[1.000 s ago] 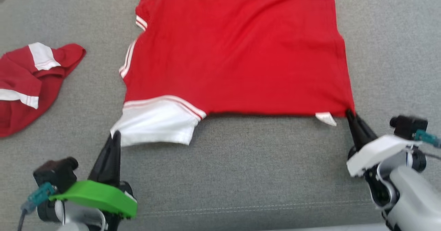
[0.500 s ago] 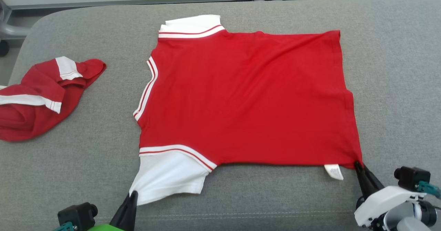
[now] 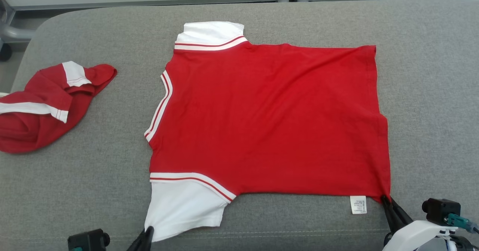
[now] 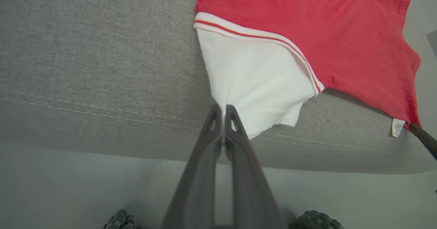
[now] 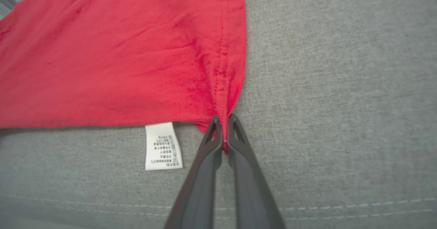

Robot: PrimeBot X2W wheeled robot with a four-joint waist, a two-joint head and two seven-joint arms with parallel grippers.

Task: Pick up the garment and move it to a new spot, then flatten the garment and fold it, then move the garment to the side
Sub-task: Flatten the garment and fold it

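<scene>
The garment (image 3: 269, 120) is lying spread on the grey cushion (image 3: 75, 191), extending away from both sets of jaws. The left gripper (image 4: 223, 112) is pinching the near corner of the white sleeve (image 4: 256, 79); its jaws are standing closed with only the fabric edge between the tips. The right gripper (image 5: 223, 121) is clamping the corner of the red hem, jaws closed, with the cloth puckering just ahead of the tips. The care label (image 5: 163, 146) is lying just beside these jaws and is not being gripped.

Likely faults:

1. Slippage. Both grips are taking very little cloth, so a sharp pull is risking a lost corner.
2. Skew. The left jaws are holding a loose sleeve and the right jaws are holding the body hem. An equal pull is likely stretching the sleeve before the body is moving.
3. Overhang. Both jaws are working close to the cushion's front edge, so further dragging is risking the near hem sliding off.
4. Snagging. A second red garment (image 3: 41, 105) is lying well out beyond the left jaws, so a sideways sweep is risking collecting it.
</scene>
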